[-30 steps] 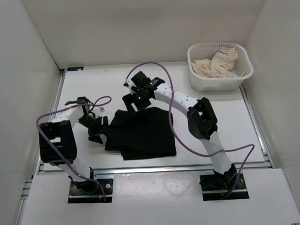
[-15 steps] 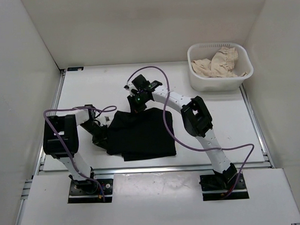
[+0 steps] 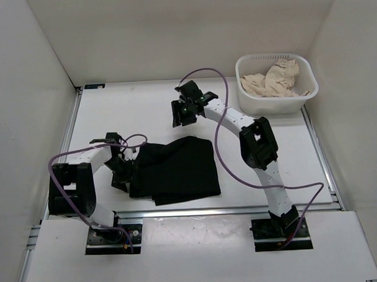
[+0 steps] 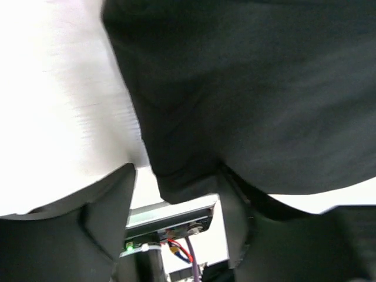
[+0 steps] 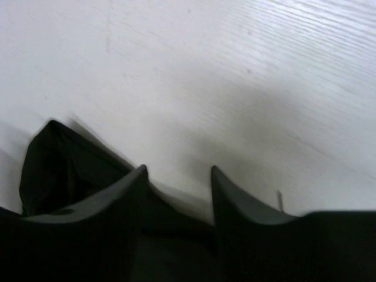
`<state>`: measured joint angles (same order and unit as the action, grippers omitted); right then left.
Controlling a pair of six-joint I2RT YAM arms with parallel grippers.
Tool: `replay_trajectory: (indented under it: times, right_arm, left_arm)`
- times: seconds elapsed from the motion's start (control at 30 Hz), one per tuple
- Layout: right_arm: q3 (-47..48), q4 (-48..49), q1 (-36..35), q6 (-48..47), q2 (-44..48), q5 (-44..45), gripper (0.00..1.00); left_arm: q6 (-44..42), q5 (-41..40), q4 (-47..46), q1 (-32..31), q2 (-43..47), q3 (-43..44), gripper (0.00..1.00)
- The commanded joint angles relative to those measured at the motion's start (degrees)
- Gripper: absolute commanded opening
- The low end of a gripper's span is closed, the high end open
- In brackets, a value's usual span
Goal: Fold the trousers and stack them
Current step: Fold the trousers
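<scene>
**A:** What did the right claw (image 3: 181, 116) just do?

**B:** It was down on the far edge of the folded black soft-cloth trousers (image 3: 177, 169). Now it has let go and lifted away to the far side. Its jaws are apart and hold nothing.

**A:** And the left claw (image 3: 123, 173)?

**B:** It is open too, low at the left edge. The cloth sits loose between its fingers.

**A:** So?

**B:** I think this fold is not done yet. The trousers lie near the middle of the flat white table (image 3: 131, 106).

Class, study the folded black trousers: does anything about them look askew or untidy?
Yes. The trousers are not folded square: a lower layer pokes out along the near edge, and the left side slants beside the left gripper.
</scene>
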<state>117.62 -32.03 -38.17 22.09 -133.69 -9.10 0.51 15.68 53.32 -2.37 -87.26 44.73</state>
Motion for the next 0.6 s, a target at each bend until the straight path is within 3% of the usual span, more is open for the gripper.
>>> replay_trajectory:
  times: [0.0,0.1,0.23,0.4,0.57]
  right_arm:
    - [-4.1,0.0,-0.4,-1.7,13.3,7.6,0.55]
    - [-15.5,1.4,-2.1,-1.7,23.9,10.7,0.55]
    - [-29.5,4.3,-8.5,-3.0,35.8,13.1,0.43]
    - [-36.8,4.9,-18.8,-2.9,34.4,6.6,0.35]
    - [-35.5,6.9,-25.7,-2.9,30.2,9.5,0.38]
  left_arm:
    - [-0.5,-2.9,-0.2,0.0,3.1,3.3,0.71]
    - [-0.5,1.1,1.0,2.6,3.1,10.6,0.73]
    - [-0.5,8.5,-2.1,3.8,0.3,22.2,0.74]
    - [-0.5,16.0,-2.7,1.8,-9.4,31.5,0.74]
    - [-0.5,19.0,-2.7,-1.3,-15.2,32.8,0.77]
